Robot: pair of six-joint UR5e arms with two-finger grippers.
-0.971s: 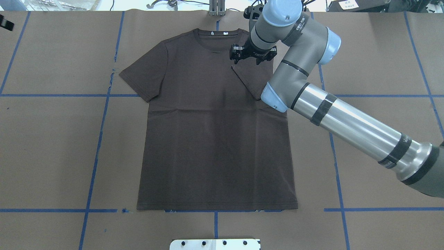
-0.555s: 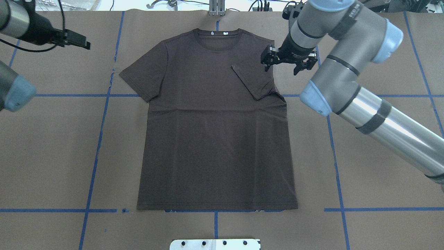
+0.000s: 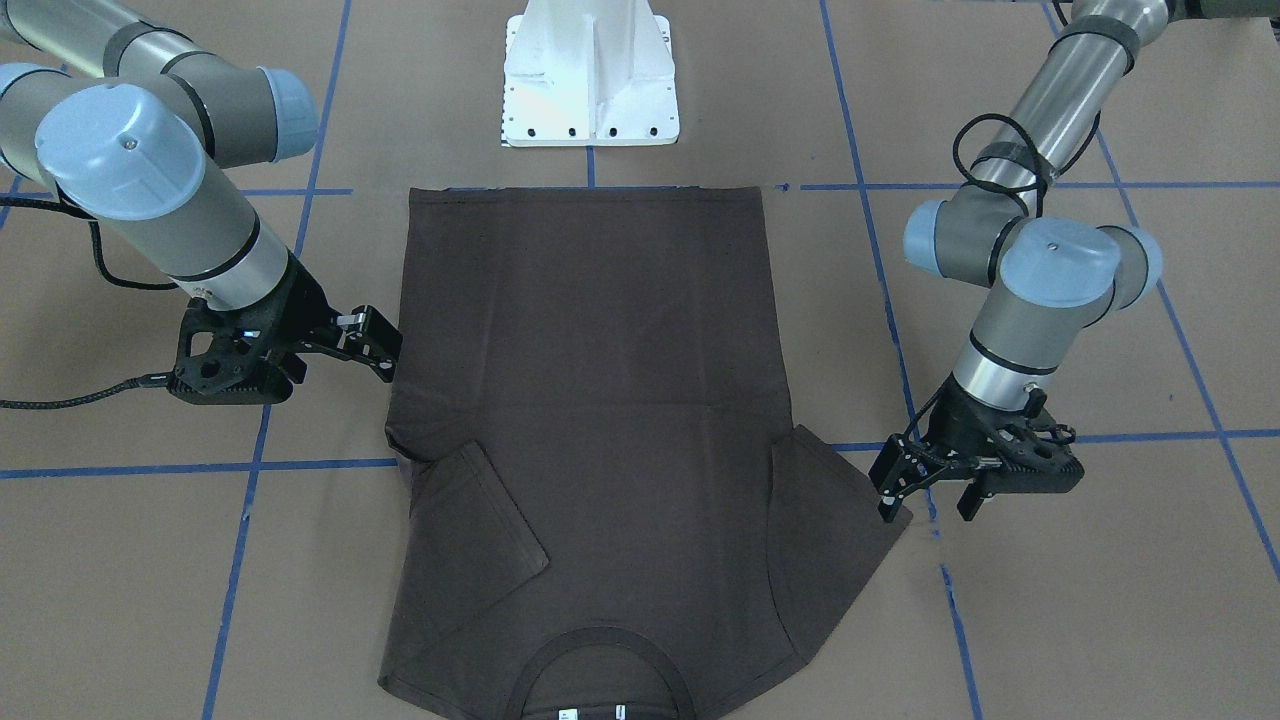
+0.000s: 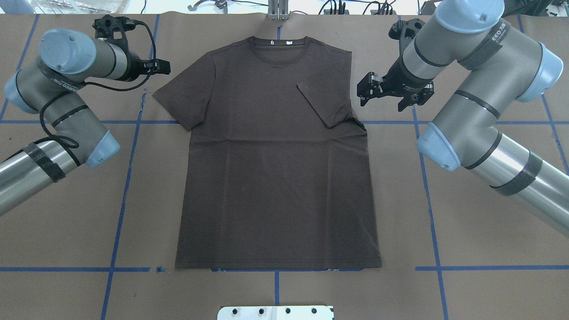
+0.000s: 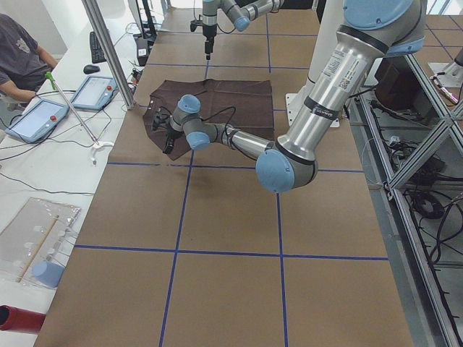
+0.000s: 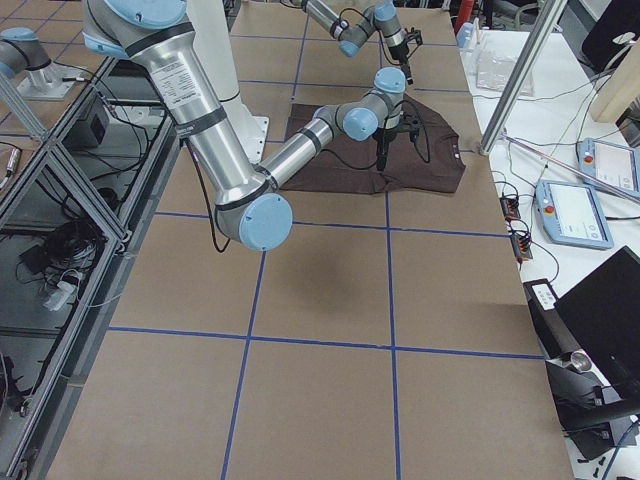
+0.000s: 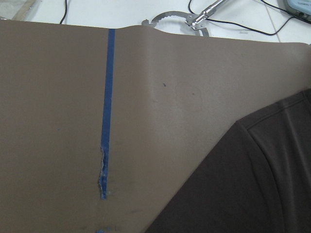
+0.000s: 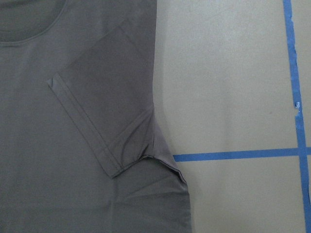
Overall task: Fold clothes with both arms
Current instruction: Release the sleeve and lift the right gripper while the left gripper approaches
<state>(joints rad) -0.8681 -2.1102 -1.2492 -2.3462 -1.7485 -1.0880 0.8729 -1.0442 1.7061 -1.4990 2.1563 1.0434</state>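
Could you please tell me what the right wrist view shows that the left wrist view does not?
Right wrist only: the folded-in sleeve lying on the T-shirt, plus a tape crossing. Left wrist only: the spread sleeve and a metal tool beyond the brown paper. Both: the T-shirt, the brown paper, blue tape.

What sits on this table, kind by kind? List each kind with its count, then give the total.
Dark brown T-shirt: 1
Robot arms: 2 (left arm, right arm)
Two-finger grippers: 2 (left gripper, right gripper)
White pedestal base: 1
Total: 6
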